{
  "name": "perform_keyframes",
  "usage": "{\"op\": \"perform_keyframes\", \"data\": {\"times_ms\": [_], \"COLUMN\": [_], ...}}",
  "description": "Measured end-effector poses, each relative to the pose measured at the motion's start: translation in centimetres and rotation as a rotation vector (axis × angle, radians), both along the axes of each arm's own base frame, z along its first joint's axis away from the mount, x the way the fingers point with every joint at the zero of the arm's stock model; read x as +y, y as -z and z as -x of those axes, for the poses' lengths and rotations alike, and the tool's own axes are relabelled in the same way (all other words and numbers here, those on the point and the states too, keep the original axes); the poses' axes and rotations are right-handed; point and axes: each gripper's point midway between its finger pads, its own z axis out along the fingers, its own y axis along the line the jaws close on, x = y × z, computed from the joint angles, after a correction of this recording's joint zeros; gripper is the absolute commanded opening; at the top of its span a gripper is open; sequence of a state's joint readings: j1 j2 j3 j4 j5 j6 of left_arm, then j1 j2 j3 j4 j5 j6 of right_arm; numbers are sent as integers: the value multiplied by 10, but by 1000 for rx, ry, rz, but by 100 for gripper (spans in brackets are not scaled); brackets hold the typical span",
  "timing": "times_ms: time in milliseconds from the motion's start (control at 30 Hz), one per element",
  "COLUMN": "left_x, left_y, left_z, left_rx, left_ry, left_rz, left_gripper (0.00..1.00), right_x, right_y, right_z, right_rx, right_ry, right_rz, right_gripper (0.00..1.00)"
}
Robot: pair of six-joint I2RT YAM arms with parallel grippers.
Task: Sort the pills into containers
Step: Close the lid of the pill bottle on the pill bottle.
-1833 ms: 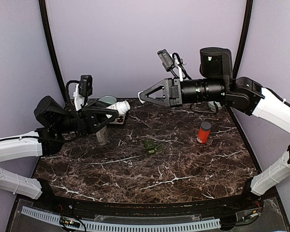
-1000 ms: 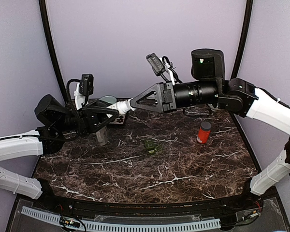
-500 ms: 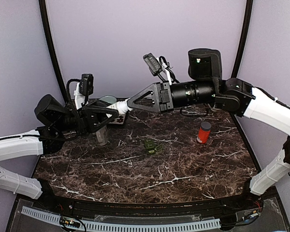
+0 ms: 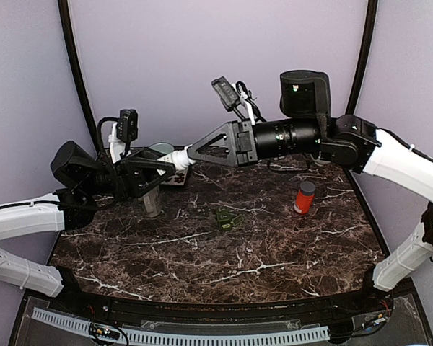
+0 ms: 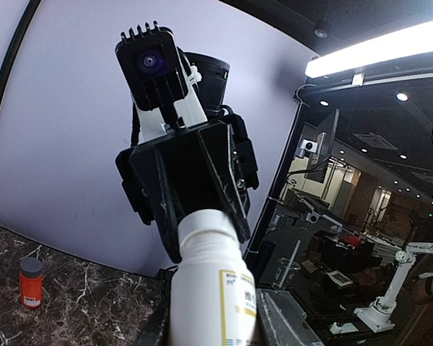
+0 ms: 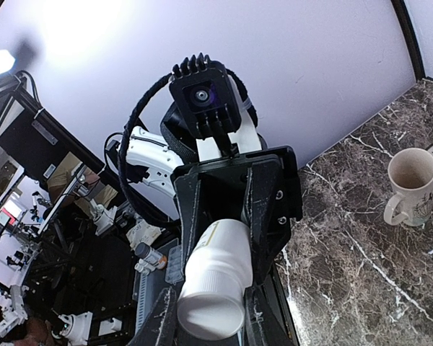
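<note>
Since earlier, my right tool is across at the white bottle, clamped on its cap; my left tool clamps the body, bracing it for unscrewing

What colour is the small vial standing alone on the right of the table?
Red-orange vial with a dark cap; clearest in the top external view.

The left fingers clamp the body of the white bottle. The right arm stretches level, the right fingers closed on its cap.
</note>
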State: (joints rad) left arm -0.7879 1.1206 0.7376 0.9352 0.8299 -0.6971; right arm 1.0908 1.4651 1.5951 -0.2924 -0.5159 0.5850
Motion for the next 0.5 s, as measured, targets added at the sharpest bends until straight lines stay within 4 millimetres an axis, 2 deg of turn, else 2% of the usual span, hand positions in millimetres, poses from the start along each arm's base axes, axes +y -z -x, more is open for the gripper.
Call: {"op": "perform_keyframes", "data": {"times_ms": [500], "left_x": [2], "left_y": [-6], "left_z": [3], "left_rx": [-20], "left_ry": [6], "left_rz": [23], "left_gripper": [0], "right_x": [4], "right_y": [-6], "right_z": [4], "right_rx": [-16], "right_ry": [-5], "right_rz": [-10], "right_gripper": [3]}}
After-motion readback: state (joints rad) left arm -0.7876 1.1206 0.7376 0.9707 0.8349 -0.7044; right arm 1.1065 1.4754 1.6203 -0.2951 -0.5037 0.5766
